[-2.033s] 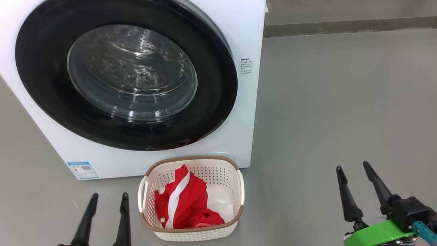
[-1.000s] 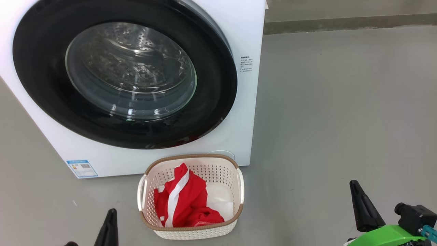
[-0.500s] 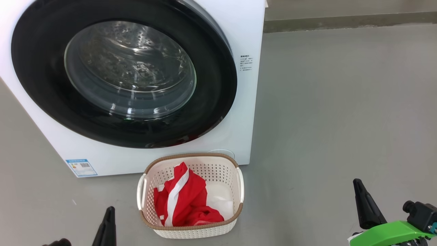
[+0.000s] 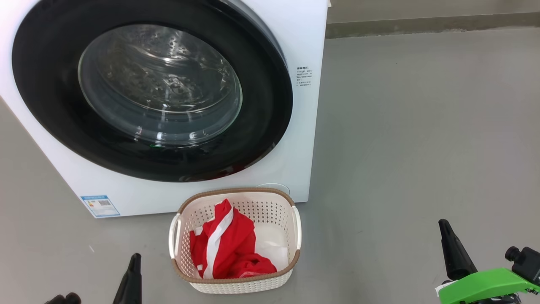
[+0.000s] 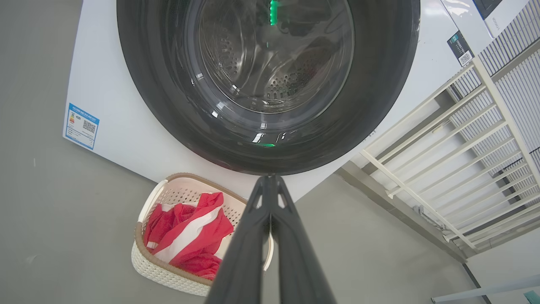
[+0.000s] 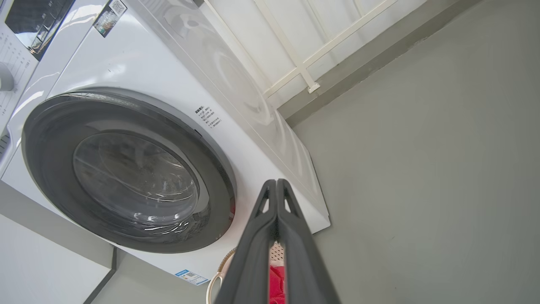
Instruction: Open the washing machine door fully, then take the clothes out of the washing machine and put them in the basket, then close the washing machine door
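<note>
The washing machine [image 4: 306,38] stands white at the upper left, and the washing machine door [image 4: 263,105] lies shut against its front, with steel drum showing through the glass. On the floor just before it is the basket [image 4: 236,192], holding the red and white clothes [image 4: 228,249]. My left gripper [image 4: 135,256] is low at the basket's left and my right gripper [image 4: 442,223] far to its right. The left wrist view has my left gripper [image 5: 270,179] shut and empty, pointing at the door [image 5: 379,84] above the basket [image 5: 147,257]. My right gripper [image 6: 276,182] is shut and empty too.
Bare grey floor [image 4: 422,126] spreads to the right of the machine. A low wall base [image 4: 422,25] runs along the back. A white railing [image 5: 443,139] stands beside the machine. The machine's own control panel [image 6: 25,21] is along the top of its front.
Two seconds ago both grippers stood open and higher in the head view; now they are shut and lower. The whole picture has crept upward slightly, so the camera moved.
</note>
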